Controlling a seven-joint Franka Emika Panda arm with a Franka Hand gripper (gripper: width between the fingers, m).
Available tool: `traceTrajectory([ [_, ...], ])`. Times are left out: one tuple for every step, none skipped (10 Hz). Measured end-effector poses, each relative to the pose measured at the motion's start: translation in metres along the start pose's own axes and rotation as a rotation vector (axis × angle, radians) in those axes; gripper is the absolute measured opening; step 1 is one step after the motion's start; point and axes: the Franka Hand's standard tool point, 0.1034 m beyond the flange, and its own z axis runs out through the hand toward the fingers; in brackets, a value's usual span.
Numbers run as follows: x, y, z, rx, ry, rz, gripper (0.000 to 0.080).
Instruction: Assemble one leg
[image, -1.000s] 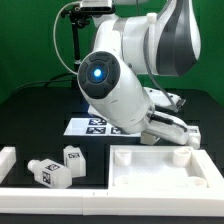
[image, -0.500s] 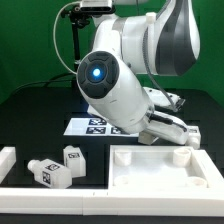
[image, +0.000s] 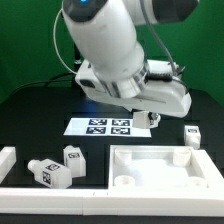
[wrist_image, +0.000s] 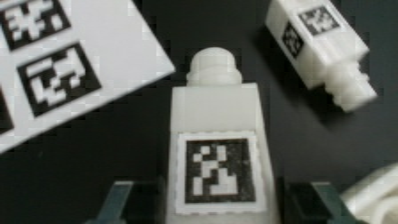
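In the wrist view one leg (wrist_image: 215, 150), a white post with a tag sticker, lies lengthwise between my fingers (wrist_image: 125, 200). A dark gap shows on each side of it, but the jaws are closed around it. My gripper (wrist_image: 221, 205) is closed on it. In the exterior view my gripper (image: 150, 119) is low over the table, just to the right of the marker board (image: 105, 127), and this leg shows just below the hand. A second leg (wrist_image: 320, 50) lies close by; it also shows in the exterior view (image: 190, 135).
Two more legs (image: 72, 157) (image: 50, 172) lie at the exterior view's front left. The large white square panel (image: 165, 152) with a raised rim lies at the front right. A white block (image: 8, 160) stands at the far left. The marker board also shows in the wrist view (wrist_image: 54, 60).
The arm has swung up, uncovering more of the marker board. The hand now sits beside the board.
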Motion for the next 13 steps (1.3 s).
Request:
traceTrajectory([
  [0.002, 0.004, -0.002, -0.001, 0.051, -0.008, 0.0287],
  [0.008, 0.005, 0.006, -0.029, 0.121, -0.008, 0.0287],
  [0.01, -0.001, 0.005, -0.021, 0.196, -0.024, 0.0287],
  [0.01, -0.004, 0.003, -0.009, 0.269, -0.036, 0.0287],
  [0.008, -0.006, 0.001, -0.012, 0.327, -0.051, 0.0287],
  [0.001, -0.017, -0.021, -0.025, 0.377, -0.102, 0.0287],
  [-0.003, -0.031, -0.055, -0.018, 0.485, -0.161, 0.0287],
  [-0.005, -0.044, -0.077, -0.024, 0.575, -0.204, 0.0287],
  [-0.008, -0.059, -0.083, -0.035, 0.644, -0.226, 0.0287],
  [-0.005, -0.061, -0.08, -0.011, 0.721, -0.239, 0.0287],
  [-0.005, -0.061, -0.076, 0.004, 0.768, -0.242, 0.0287],
  [-0.004, -0.066, -0.077, 0.02, 0.816, -0.253, 0.0287],
  [-0.003, -0.071, -0.078, 0.04, 0.884, -0.27, 0.0287],
])
